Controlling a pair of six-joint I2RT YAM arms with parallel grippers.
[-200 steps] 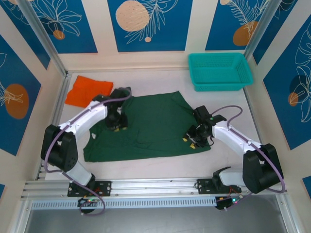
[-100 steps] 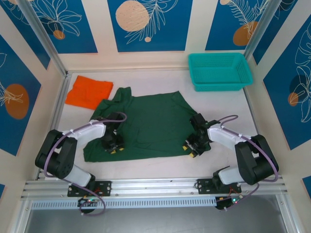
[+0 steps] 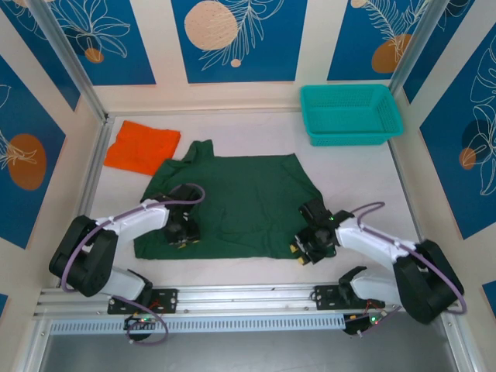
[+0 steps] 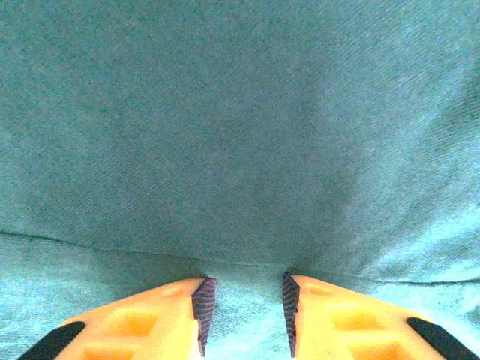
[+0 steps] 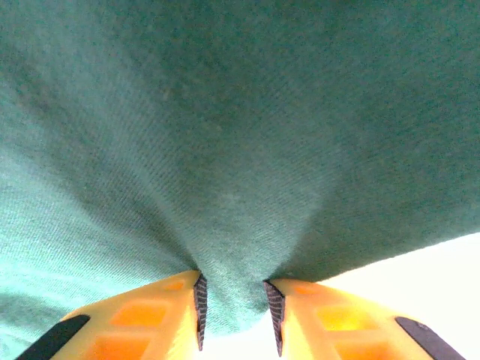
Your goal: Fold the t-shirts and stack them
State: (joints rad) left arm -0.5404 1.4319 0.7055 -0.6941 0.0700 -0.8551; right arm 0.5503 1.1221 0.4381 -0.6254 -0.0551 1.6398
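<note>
The green shirt (image 3: 240, 201) is spread flat on the table (image 3: 353, 182) between the two grippers. Its near left part lies under the open left gripper (image 3: 181, 235), and its near right corner is grasped by the right gripper (image 3: 303, 248). In both wrist views, cloth is seen between the jaws. The orange shirt (image 3: 142, 146) is laid folded beyond the left gripper. The basket (image 3: 350, 139) is placed well beyond the right gripper, and its mesh floor is seen from wall to wall.
</note>
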